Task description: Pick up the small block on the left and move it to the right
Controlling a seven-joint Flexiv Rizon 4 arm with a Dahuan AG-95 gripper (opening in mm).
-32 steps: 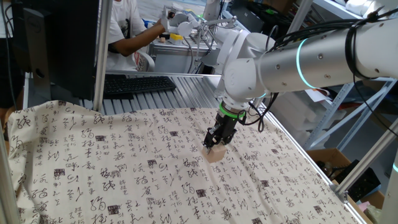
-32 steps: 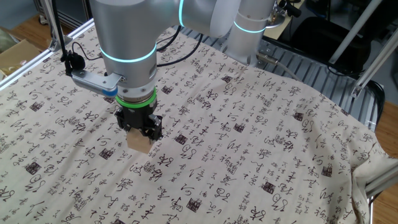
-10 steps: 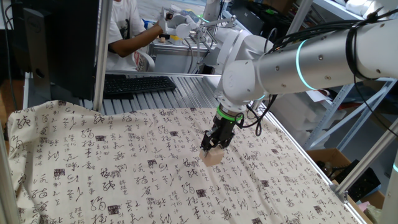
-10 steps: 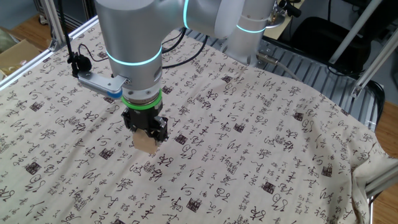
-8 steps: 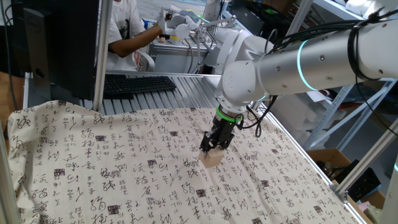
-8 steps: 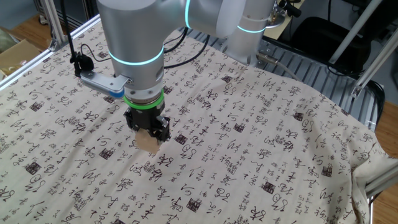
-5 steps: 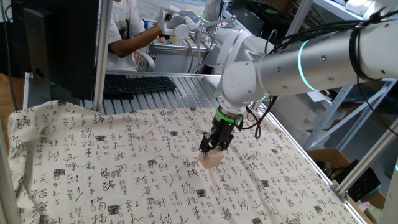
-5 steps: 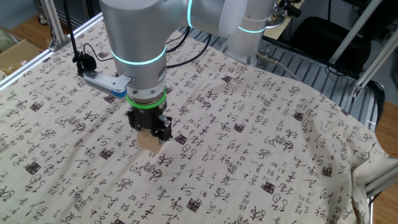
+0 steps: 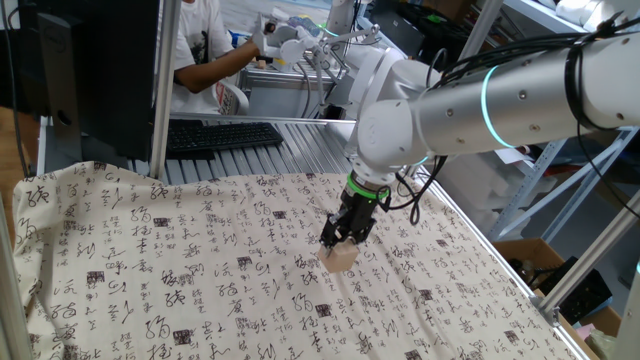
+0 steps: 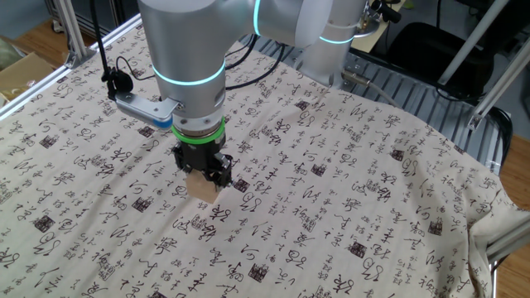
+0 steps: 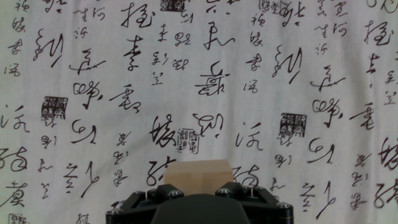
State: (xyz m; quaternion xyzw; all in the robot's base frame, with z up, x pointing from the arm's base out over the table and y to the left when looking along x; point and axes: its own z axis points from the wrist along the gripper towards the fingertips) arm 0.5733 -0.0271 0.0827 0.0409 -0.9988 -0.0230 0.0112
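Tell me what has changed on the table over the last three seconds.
The gripper, shut on the small block, has carried it a short way across the cloth: toward the right in the other fixed view, slightly downward in the one fixed view. Its hold on the block has not changed: held then, held now. The cloth looks the same as before.

The tool (image 9: 339, 243) points down from the silver arm (image 9: 470, 105), its black tips closed on the small block (image 9: 340, 257), which sits directly beneath them. The block's underside hangs just above the surface (image 9: 200, 290), a cloth printed with dark calligraphy. Behind the tool lies a keyboard (image 9: 220, 135).
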